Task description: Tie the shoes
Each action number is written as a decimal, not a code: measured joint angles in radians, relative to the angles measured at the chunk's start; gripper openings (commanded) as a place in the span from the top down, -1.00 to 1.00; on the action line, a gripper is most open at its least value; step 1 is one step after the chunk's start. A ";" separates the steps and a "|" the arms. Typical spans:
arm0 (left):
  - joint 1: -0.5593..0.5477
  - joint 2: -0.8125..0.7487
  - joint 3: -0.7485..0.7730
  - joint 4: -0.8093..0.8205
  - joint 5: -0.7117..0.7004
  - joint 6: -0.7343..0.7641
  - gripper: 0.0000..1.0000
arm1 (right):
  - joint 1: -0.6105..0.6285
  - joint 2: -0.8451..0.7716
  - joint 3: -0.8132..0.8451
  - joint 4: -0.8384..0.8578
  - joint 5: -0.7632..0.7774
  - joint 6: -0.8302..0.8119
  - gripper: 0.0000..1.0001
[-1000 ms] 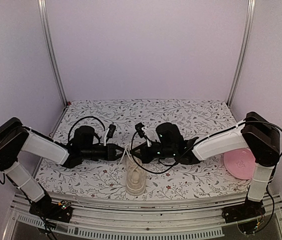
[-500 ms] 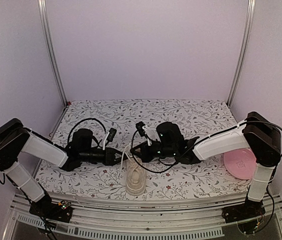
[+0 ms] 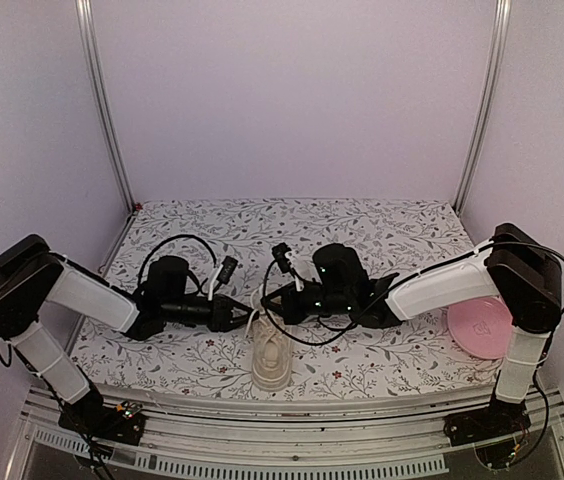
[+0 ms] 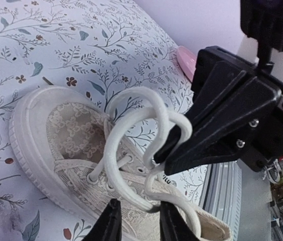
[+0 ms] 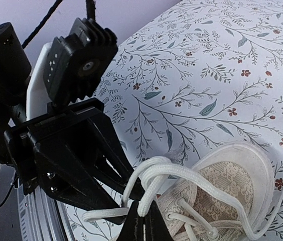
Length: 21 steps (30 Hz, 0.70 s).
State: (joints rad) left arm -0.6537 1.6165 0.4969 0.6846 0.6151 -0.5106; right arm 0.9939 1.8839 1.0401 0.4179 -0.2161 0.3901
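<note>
The cream sneaker (image 3: 270,360) lies near the table's front edge, toe toward the back. Its white laces (image 4: 112,145) rise in loops above the eyelets. My left gripper (image 3: 245,319) is just left of the shoe's tongue. In the left wrist view its fingers (image 4: 110,225) stand apart, with a lace loop running between them. My right gripper (image 3: 271,305) comes in from the right. In the right wrist view it (image 5: 142,225) is shut on a doubled lace loop (image 5: 179,173) above the shoe (image 5: 237,175). The two grippers almost touch.
A round pink plate (image 3: 480,327) sits at the right edge of the floral table cover (image 3: 362,230), under the right arm's elbow. Black cables loop over both wrists. The metal frame rail (image 3: 292,410) runs along the front, just below the shoe.
My left gripper has moved slightly toward the front, closer to the shoe and the lace loop. My right gripper has stayed almost still, holding the lace.
</note>
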 measured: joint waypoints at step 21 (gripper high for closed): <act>0.000 -0.018 0.040 -0.327 -0.169 0.159 0.53 | 0.000 0.000 0.000 0.001 -0.004 0.000 0.96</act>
State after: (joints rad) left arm -0.6533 1.5982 0.5373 0.3580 0.4458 -0.3511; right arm 0.9939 1.8839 1.0401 0.4191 -0.2199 0.3897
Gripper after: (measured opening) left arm 0.262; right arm 0.025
